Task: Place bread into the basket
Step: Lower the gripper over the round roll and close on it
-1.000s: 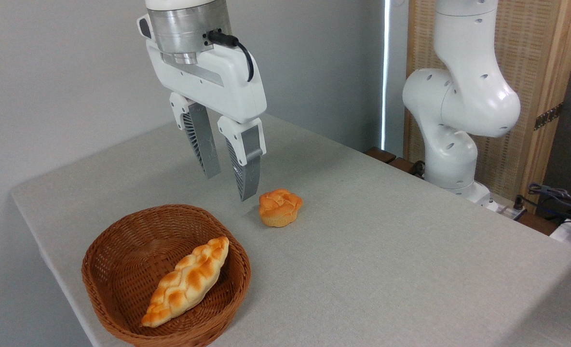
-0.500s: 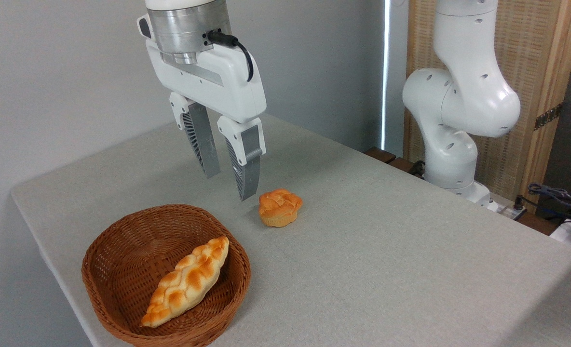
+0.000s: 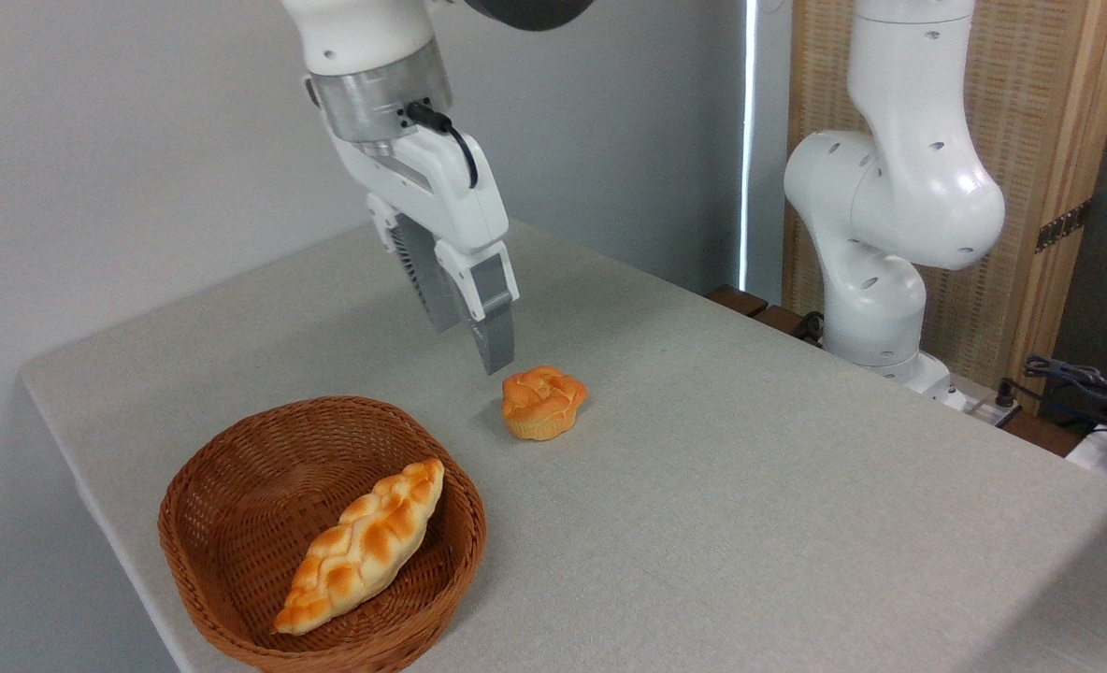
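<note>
Bread (image 3: 542, 402) on table, just below-right of tool (image 3: 472, 342).

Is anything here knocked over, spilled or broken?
Nothing stands out. The small bun sits upright on the table, whole. The braided loaf lies inside the basket, which stands level. The gripper hangs above the bun, touching nothing.

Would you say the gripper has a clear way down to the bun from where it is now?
Probably yes. The gripper hangs just above and left of the bun, which sits alone on the table, apart from the basket; nothing lies between them.
</note>
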`<action>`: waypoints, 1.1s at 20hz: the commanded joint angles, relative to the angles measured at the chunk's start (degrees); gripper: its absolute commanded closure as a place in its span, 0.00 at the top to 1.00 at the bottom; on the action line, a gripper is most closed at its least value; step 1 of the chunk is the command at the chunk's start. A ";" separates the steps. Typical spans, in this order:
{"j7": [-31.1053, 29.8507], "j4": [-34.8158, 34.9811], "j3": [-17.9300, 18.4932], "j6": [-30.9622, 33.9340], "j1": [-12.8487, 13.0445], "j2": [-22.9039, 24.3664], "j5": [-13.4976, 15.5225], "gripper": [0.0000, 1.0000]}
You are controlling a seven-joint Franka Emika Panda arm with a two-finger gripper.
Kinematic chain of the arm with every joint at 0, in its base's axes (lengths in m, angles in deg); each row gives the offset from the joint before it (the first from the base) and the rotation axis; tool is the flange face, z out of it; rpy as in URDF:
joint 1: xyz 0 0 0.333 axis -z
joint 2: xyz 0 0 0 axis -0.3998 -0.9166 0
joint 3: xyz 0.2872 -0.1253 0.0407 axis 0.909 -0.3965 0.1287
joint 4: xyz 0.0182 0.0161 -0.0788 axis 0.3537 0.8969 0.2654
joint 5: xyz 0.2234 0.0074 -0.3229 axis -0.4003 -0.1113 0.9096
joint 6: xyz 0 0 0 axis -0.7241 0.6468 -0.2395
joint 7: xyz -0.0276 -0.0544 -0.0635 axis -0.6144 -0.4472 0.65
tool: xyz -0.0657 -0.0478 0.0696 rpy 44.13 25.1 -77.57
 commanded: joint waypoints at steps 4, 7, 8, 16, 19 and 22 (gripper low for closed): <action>0.37 26.21 1.16 -12.67 5.14 17.11 2.81 1.00; 0.37 30.18 1.25 -16.36 6.90 17.74 3.09 1.00; 0.37 31.75 1.25 -18.20 8.12 17.65 3.09 1.00; 1.16 36.69 1.16 -24.63 10.06 17.30 1.86 1.00; 1.08 37.22 1.16 -26.39 10.85 16.68 -0.78 1.00; 1.08 38.27 1.16 -28.59 11.12 16.42 -0.78 1.00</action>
